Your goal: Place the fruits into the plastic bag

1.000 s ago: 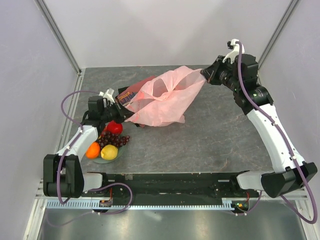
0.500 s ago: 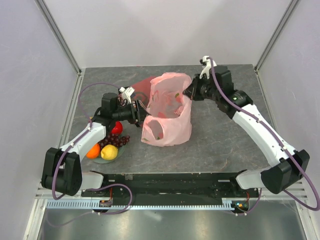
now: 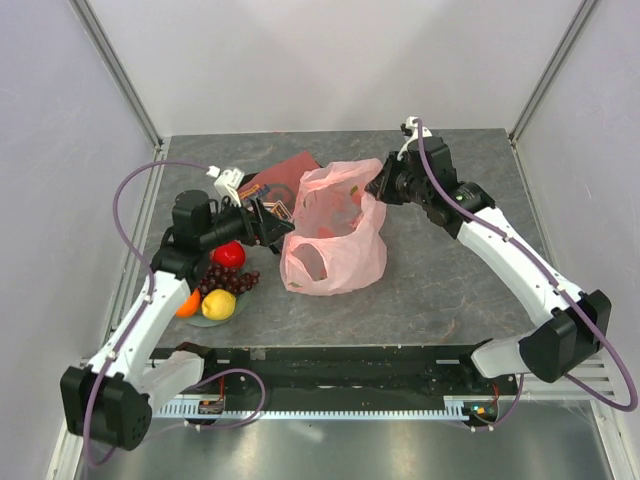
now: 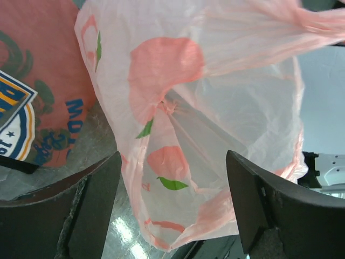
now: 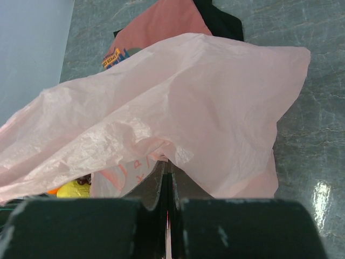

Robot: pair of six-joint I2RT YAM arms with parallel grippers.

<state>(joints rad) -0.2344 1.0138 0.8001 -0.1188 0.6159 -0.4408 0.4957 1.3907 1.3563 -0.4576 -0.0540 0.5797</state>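
Note:
The pink plastic bag slumps on the table mid-scene, its upper edge pinched in my right gripper, which is shut on the film. My left gripper stands open just left of the bag, and the bag fills the view beyond its spread fingers. The fruits sit on a pale green plate at the left: red apple, dark grapes, orange and yellow lemon. A bit of the lemon shows under the bag.
A folded red printed cloth lies behind the bag, partly under it, and shows beside the left fingers as well. Grey walls close in the table at left, right and back. The left arm's purple cable loops above the plate.
My left gripper opened and let go of the bag, then drew back a little. My right gripper carried the bag's edge leftward, and the bag went from stretched to slumped.

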